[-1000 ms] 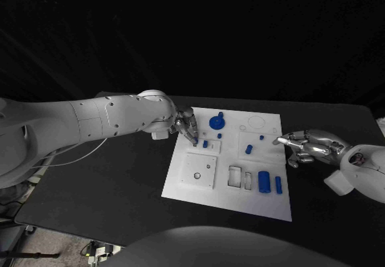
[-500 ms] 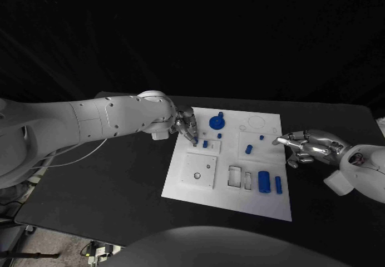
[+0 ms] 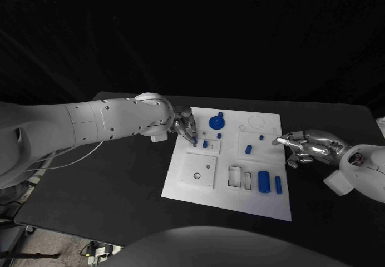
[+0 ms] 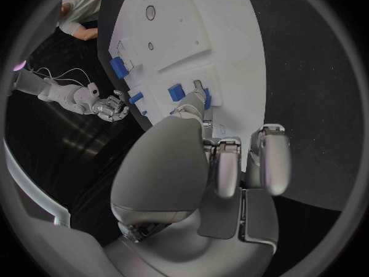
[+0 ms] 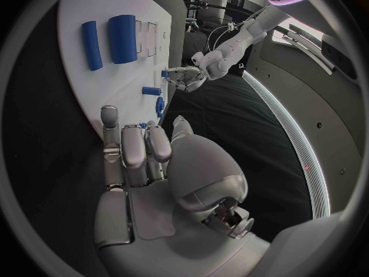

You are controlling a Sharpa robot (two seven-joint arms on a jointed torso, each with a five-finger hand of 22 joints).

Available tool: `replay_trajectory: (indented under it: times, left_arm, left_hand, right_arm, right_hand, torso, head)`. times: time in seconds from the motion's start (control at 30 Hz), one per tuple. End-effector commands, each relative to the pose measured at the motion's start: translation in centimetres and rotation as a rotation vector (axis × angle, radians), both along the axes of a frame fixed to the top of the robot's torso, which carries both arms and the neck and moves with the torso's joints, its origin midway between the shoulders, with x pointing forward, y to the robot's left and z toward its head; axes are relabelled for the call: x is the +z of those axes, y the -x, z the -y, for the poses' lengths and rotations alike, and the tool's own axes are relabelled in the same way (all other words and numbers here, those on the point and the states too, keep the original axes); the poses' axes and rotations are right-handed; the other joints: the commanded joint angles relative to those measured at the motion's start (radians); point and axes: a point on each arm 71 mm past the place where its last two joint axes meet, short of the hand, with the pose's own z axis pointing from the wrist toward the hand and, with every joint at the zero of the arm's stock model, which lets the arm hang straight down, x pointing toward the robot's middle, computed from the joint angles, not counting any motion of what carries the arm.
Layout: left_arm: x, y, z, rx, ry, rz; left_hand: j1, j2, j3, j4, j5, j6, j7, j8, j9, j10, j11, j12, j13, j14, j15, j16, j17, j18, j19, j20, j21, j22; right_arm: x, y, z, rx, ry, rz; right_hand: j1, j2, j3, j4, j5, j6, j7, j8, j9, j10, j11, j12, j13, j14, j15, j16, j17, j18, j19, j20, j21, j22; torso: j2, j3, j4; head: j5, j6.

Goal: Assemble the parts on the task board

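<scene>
The white task board (image 3: 228,192) lies mid-table. My left hand (image 3: 185,125) reaches over its far left corner and pinches a small blue part (image 3: 195,143) that stands on the board; the left wrist view shows a fingertip (image 4: 197,92) against that part (image 4: 206,96), the other fingers curled back. A second small blue part (image 3: 205,144) stands just beside it. My right hand (image 3: 311,147) hovers at the board's right edge with its fingers curled in and nothing in them.
More blue parts on the board: a round knob (image 3: 216,120), a short peg (image 3: 248,148), a thick cylinder (image 3: 264,181) and a thin bar (image 3: 278,184). A raised square block with a hole (image 3: 199,170) and two rectangular slots (image 3: 235,176) lie near the front.
The left forearm has shifted slightly; both hands and the parts stay where they were.
</scene>
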Motion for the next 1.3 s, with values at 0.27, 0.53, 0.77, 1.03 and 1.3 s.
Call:
replay_trajectory:
  times: [0.27, 0.53, 0.77, 1.03, 1.3]
  left_arm:
    - [-0.4, 0.3, -0.3, 0.004, -0.031, 0.055]
    - [-0.2, 0.4, -0.2, 0.002, -0.023, 0.087]
    - [0.1, 0.9, 0.0, -0.016, -0.023, 0.115]
    - [0.2, 1.4, 0.0, -0.026, -0.026, 0.117]
    - [0.5, 2.1, -0.1, -0.036, -0.026, 0.138]
  left_hand:
    - [0.001, 0.012, 0.001, -0.008, -0.001, 0.036, -0.013, 0.040, 0.044, 0.104, -0.009, 0.002, 0.263, 0.105, -0.006, 0.002, 0.263, 0.011, 0.023, -0.008, 0.004, 0.219]
    - [0.003, 0.007, -0.001, -0.010, -0.007, 0.038, -0.017, 0.070, 0.060, 0.104, -0.012, 0.002, 0.263, 0.105, -0.010, 0.002, 0.263, 0.011, 0.023, -0.012, 0.003, 0.218]
    - [0.004, -0.002, 0.003, 0.001, -0.013, 0.030, -0.025, 0.118, 0.088, 0.104, -0.020, 0.002, 0.263, 0.105, -0.016, 0.002, 0.263, 0.011, 0.023, -0.018, 0.002, 0.218]
    - [0.007, -0.007, 0.009, 0.010, -0.014, 0.019, -0.027, 0.143, 0.104, 0.104, -0.022, 0.002, 0.263, 0.105, -0.018, 0.002, 0.263, 0.011, 0.023, -0.020, 0.001, 0.218]
    - [0.008, -0.009, 0.011, 0.013, -0.014, 0.017, -0.028, 0.148, 0.108, 0.104, -0.022, 0.002, 0.263, 0.105, -0.019, 0.002, 0.263, 0.011, 0.024, -0.021, 0.003, 0.218]
  right_arm:
    - [-0.1, 0.1, -0.2, 0.021, -0.009, -0.009]
    - [-0.1, 0.1, -0.2, 0.021, -0.009, -0.010]
    - [-0.1, 0.1, -0.2, 0.022, -0.009, -0.012]
    - [-0.2, 0.2, -0.2, 0.022, -0.010, -0.014]
    - [-0.2, 0.2, -0.1, 0.021, -0.009, -0.014]
  right_hand:
    - [0.011, 0.001, 0.007, 0.000, 0.004, 0.006, 0.001, -0.004, -0.001, -0.007, 0.000, -0.005, -0.001, -0.009, 0.000, -0.005, 0.005, 0.006, -0.006, -0.001, -0.003, 0.048]
    - [0.011, 0.001, 0.007, 0.000, 0.004, 0.006, 0.001, -0.004, -0.001, -0.007, 0.000, -0.005, -0.001, -0.009, 0.000, -0.005, 0.005, 0.006, -0.006, -0.001, -0.003, 0.048]
    - [0.011, 0.001, 0.007, 0.000, 0.004, 0.006, 0.001, -0.004, -0.001, -0.007, 0.000, -0.005, -0.001, -0.009, 0.000, -0.005, 0.005, 0.006, -0.006, -0.001, -0.003, 0.048]
    - [0.011, 0.001, 0.007, 0.000, 0.004, 0.006, 0.001, -0.004, -0.001, -0.007, 0.000, -0.005, -0.001, -0.009, 0.000, -0.005, 0.005, 0.006, -0.006, -0.001, -0.003, 0.048]
    - [0.013, 0.001, 0.009, -0.001, 0.004, 0.008, 0.001, -0.004, -0.002, -0.010, 0.000, -0.007, -0.004, -0.012, 0.000, -0.007, 0.002, 0.006, -0.009, -0.001, -0.006, 0.048]
  torso:
    - [0.000, -0.0002, -0.0003]
    - [0.000, 0.0004, -0.0003]
    - [0.000, 0.0003, -0.0005]
    - [0.000, 0.0001, -0.0008]
    - [0.000, 0.0003, -0.0010]
  head:
    - [0.000, 0.000]
    - [-0.001, 0.000]
    - [0.000, 0.000]
    - [0.000, 0.000]
    - [0.000, 0.000]
